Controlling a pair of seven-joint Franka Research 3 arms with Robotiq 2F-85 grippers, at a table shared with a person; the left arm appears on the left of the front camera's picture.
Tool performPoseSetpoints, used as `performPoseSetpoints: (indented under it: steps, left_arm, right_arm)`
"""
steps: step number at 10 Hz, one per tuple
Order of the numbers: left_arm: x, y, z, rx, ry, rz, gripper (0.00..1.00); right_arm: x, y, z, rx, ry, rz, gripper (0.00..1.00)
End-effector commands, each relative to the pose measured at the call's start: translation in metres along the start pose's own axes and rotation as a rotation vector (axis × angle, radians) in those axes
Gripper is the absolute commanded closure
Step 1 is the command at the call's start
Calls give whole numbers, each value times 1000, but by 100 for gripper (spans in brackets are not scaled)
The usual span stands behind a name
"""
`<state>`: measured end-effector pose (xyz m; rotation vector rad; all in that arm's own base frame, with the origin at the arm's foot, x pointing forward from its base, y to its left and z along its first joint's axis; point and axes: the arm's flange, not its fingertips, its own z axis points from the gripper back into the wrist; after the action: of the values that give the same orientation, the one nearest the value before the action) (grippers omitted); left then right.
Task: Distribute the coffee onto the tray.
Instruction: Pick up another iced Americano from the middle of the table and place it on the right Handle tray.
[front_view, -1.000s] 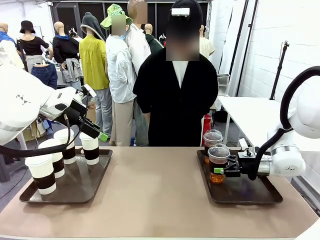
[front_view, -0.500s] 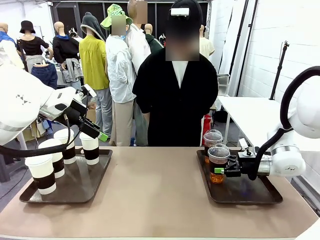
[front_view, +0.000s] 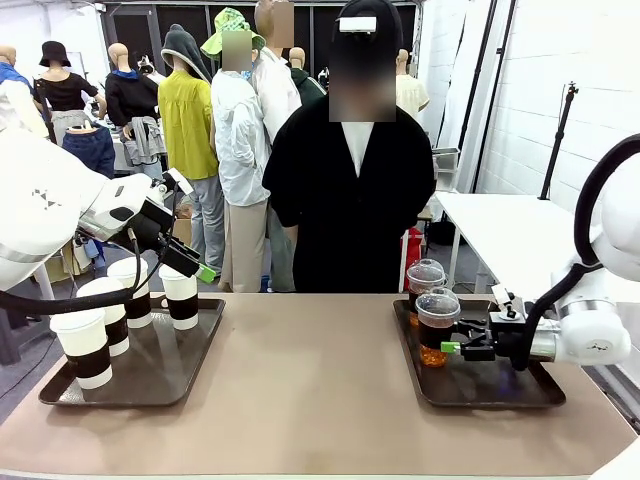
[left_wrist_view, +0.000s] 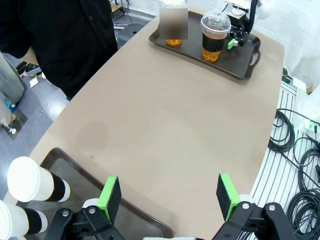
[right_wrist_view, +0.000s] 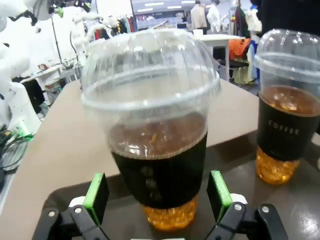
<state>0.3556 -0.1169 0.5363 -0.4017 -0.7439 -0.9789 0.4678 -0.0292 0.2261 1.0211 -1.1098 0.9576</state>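
Standing on the right tray (front_view: 545, 395), the near iced coffee cup (front_view: 437, 326) sits just beyond the right claw (front_view: 452, 347), whose green pads stand wide apart with nothing between them; in the right wrist view the cup (right_wrist_view: 157, 140) fills the space ahead of the open fingers. A second iced coffee cup (front_view: 425, 280) stands just behind it on the far side of the same tray. These clear plastic cups look thin-walled and squashy, with domed lids that could pop off, and the liquid makes them bottom-heavy and likely slick. The dark printed band around the middle seems the firmest place to take hold.

On the left tray (front_view: 195, 350), four paper coffee cups (front_view: 181, 297) with black sleeves stand together; stiff sleeves offer a sure grip. The left claw (front_view: 203, 270) hovers above the far one, open and empty (left_wrist_view: 170, 197). A person (front_view: 350, 190) stands at the far edge of the table (front_view: 310, 400), clear of both trays.
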Motion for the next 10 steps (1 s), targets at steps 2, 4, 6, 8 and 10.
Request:
performPoseSetpoints:
  steps: [2,4,6,8,10]
  left_arm:
    - [0,2,1,-14,-11,-5,0]
    - [0,2,1,-14,-11,-5,0]
    - [0,2,1,-14,-11,-5,0]
    - [0,2,1,-14,-11,-5,0]
    - [0,2,1,-14,-11,-5,0]
  right_arm:
    - [-5,17,20,-47,-22,-24,0]
    - [-9,26,31,-70,-21,-28,0]
    - [-12,15,29,-60,-9,-38,0]
    - [-12,15,29,-60,-9,-38,0]
    - [-12,15,29,-60,-9,-38,0]
